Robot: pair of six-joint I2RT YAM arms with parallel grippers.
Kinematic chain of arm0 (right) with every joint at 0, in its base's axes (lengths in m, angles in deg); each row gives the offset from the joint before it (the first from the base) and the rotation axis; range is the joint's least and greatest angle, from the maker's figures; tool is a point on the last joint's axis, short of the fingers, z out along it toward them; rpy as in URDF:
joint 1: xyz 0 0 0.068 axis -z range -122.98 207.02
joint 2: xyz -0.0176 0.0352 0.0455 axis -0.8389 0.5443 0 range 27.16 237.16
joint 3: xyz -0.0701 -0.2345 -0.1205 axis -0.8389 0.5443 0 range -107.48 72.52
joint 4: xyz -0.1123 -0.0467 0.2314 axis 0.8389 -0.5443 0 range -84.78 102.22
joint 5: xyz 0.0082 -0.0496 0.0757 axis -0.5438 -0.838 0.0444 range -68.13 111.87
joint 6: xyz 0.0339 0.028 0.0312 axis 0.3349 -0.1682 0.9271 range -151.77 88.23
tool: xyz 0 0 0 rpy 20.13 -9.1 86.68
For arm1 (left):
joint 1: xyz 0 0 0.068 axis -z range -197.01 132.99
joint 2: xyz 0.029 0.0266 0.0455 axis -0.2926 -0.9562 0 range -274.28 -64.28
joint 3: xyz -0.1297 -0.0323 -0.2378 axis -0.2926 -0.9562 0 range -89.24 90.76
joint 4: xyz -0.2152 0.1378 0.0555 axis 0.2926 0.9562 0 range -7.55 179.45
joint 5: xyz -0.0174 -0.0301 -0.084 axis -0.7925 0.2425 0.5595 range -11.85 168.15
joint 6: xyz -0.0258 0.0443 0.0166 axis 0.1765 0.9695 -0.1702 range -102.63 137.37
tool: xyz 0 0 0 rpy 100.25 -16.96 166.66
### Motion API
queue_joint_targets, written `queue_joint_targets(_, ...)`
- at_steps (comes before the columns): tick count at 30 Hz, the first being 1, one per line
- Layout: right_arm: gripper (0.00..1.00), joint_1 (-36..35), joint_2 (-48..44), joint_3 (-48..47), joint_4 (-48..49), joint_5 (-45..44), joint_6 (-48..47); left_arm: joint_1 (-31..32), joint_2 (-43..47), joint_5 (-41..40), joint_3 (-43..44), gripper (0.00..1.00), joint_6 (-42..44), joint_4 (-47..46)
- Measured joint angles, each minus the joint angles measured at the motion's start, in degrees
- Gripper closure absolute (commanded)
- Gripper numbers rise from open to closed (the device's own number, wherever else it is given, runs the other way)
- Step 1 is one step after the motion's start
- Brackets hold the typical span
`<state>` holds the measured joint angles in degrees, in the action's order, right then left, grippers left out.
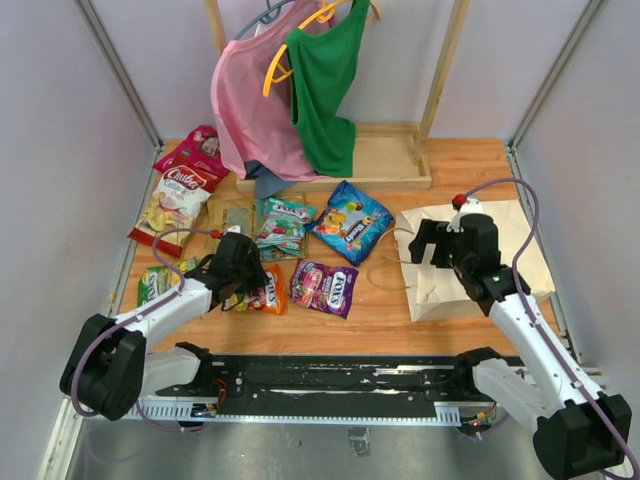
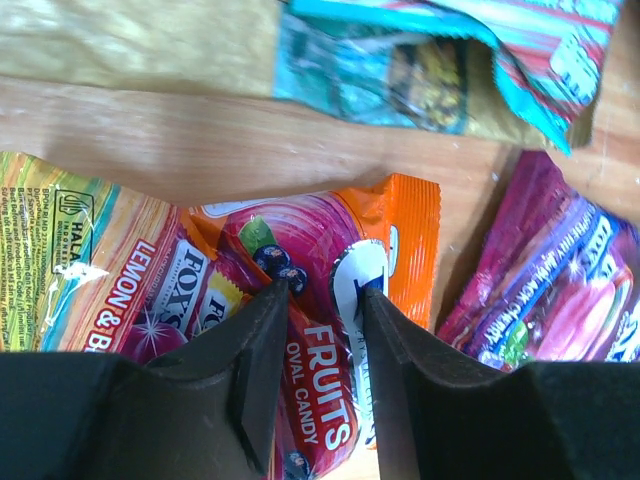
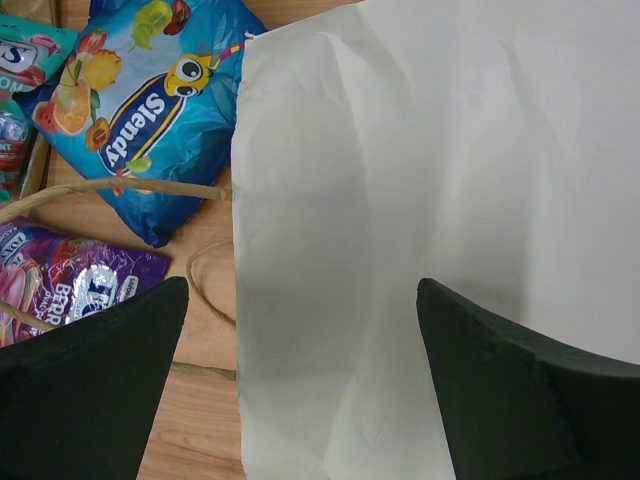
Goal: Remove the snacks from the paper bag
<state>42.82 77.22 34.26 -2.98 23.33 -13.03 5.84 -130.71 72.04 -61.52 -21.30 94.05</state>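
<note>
The black-and-white left arm (image 1: pixel 160 310) reaches forward and inward from its base at the near left. Its wrist is bent so that the black two-finger left gripper (image 2: pixel 325 290) points steeply downward, fingers only a narrow gap apart. The matching right arm (image 1: pixel 530 325) stretches forward and inward. Its black two-finger right gripper (image 3: pixel 302 288) is held well up, fingers spread wide.

Top external: high, nearside of purple packet (image 1: pixel 322 288), angled down. Wrist views: close overhead, flanking it; packet common to all.
</note>
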Motion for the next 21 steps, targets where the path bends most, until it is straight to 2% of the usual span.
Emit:
queue_joint_targets(4,0.02,0.00,0.48,0.00,0.33,0.00,0.35,2.80,-1.46,0.72,0.96,0.60,2.95,-0.35)
queue_joint_targets(6,0.02,0.00,0.52,0.00,0.37,0.00,0.42,4.07,-2.67,0.28,2.12,0.57,4.09,0.07)
queue_joint_targets(7,0.02,0.00,0.52,0.00,0.39,0.00,0.44,4.72,-3.13,-0.22,2.64,0.52,4.50,0.42)
queue_joint_targets(12,0.02,0.00,0.52,0.00,0.42,0.00,0.52,6.23,-3.26,-2.51,4.17,0.02,5.79,2.64)
queue_joint_targets(21,0.02,0.00,0.09,0.00,0.39,0.00,0.52,6.23,3.37,-5.66,8.81,0.00,5.25,11.61)
